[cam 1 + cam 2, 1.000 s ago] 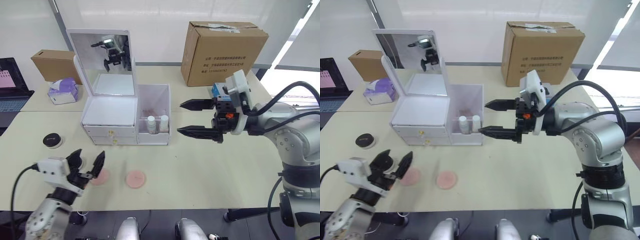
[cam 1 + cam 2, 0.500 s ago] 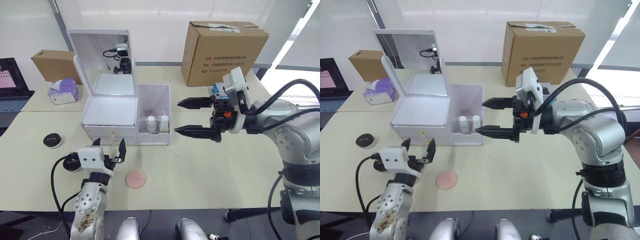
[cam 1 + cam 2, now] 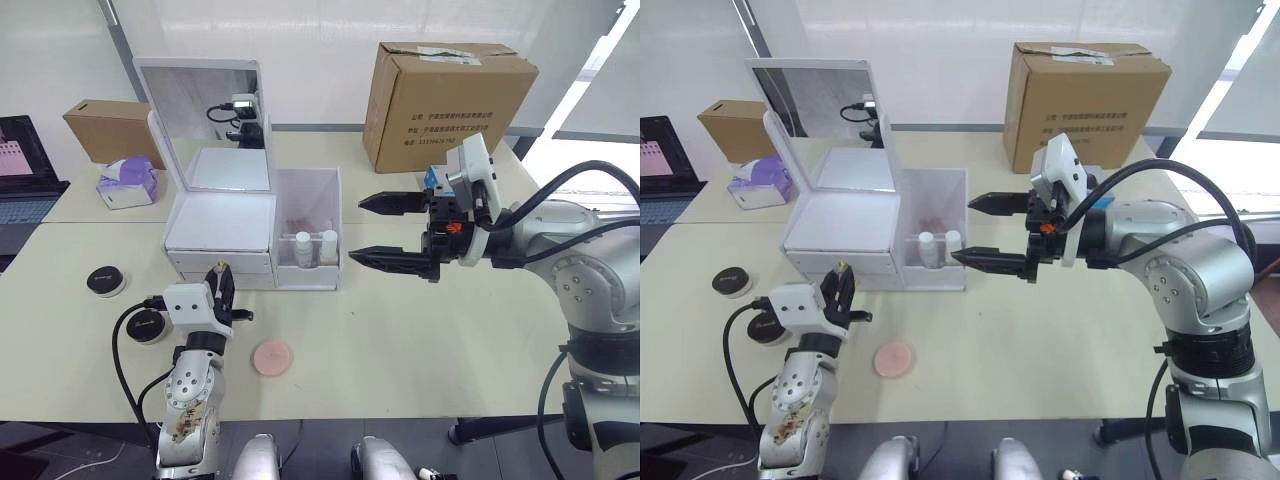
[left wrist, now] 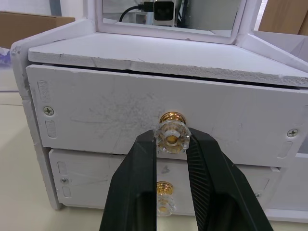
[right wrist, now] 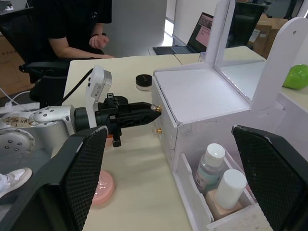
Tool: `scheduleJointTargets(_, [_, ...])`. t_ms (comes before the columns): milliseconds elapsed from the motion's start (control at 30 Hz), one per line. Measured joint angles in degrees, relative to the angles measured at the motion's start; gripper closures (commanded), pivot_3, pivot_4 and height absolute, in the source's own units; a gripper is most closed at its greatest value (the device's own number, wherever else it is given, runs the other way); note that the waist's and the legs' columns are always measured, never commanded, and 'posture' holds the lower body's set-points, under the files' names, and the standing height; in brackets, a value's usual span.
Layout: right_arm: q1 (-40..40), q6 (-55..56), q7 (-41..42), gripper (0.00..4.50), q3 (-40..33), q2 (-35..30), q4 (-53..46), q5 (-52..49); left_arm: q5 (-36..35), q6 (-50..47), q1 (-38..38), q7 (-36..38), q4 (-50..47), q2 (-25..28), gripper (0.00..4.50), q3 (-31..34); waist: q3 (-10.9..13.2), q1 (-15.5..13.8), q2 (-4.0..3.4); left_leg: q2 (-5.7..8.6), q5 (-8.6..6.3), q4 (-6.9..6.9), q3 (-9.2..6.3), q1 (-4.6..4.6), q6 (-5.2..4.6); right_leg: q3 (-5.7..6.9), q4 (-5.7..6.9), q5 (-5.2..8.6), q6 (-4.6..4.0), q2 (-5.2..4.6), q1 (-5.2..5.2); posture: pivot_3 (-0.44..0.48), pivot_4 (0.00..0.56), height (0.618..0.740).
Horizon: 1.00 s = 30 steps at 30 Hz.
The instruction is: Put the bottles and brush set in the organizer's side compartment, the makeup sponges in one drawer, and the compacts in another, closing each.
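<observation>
The left gripper (image 4: 171,144) sits at the front of the organizer (image 3: 222,222), its two fingers (image 4: 139,183) pinching the clear gold-cored knob (image 4: 171,137) of the top drawer (image 4: 96,120); the lower drawer's knob (image 4: 164,201) shows between the fingers below. Both drawers look shut. The right gripper (image 3: 392,230) hovers above the table (image 3: 420,330) just right of the side compartment (image 3: 310,205), its fingers spread wide and pointing toward the organizer. The two bottles (image 5: 219,185) stand upright at the front of that compartment, the clear one with a white cap beside the beige one (something pinkish lies behind them, too dim to name). One sponge (image 3: 272,357) lies on the table in front of the organizer, just right of the left arm. One compact (image 3: 105,280) rests at the table's left edge, and another (image 3: 147,325) lies nearer, just left of the left gripper. The mirror lid (image 3: 205,115) stands open. A cardboard box (image 3: 450,100) sits at the far right of the table.
</observation>
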<state>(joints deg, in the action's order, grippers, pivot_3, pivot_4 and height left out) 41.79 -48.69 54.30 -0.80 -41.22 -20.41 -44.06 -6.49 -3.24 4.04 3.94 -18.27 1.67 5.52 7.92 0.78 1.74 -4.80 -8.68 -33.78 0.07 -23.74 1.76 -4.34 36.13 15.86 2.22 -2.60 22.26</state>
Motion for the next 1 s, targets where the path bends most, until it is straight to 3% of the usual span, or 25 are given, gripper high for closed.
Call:
scheduleJointTargets(133, [0.0, 0.0, -0.4, 0.00, 0.0, 0.0, 0.0, 0.0, -1.2, 0.7, 0.6, 1.1, 0.0, 0.4, 3.94, 0.0, 0.0, 0.0, 0.00, 0.00, 0.00, 0.00, 0.00, -0.01, 0.00, 0.00, 0.00, 0.00, 0.00, 0.00, 0.00, 0.000, 0.150, 0.738])
scheduleJointTargets(433, [-1.3, -0.1, -2.1, 0.00, 0.0, 2.3, -0.4, -0.7, -9.6, -1.3, 15.8, 7.9, -12.2, 5.8, 3.94, 1.4, 0.0, 0.1, -0.04, -0.02, -0.02, 0.00, 0.02, 0.00, 0.01, -0.02, -0.03, 0.28, -0.36, -0.03, 0.02, 0.000, 0.150, 0.738])
scheduleJointTargets(667, [-1.3, -2.1, -2.5, 0.00, 0.0, 2.8, -0.3, -3.0, -12.2, -2.0, 23.4, 8.6, -17.5, 5.7, 3.94, 2.0, 0.0, 1.6, -0.04, 0.11, -0.40, -0.08, 0.23, -0.01, 0.06, -0.53, -0.28, 0.23, -0.45, -0.08, -0.01, 0.000, 0.150, 0.738])
scheduleJointTargets(1000, [0.2, -6.4, -3.2, 0.00, -0.4, 3.4, 1.6, -6.8, -13.7, -3.2, 26.1, 8.6, -19.6, 6.7, 3.94, 1.2, -0.1, 2.0, -0.22, 0.20, -0.67, -0.05, 0.36, 0.23, -0.13, -0.96, -0.29, 0.37, -0.24, 0.01, 0.03, 0.000, 0.150, 0.738])
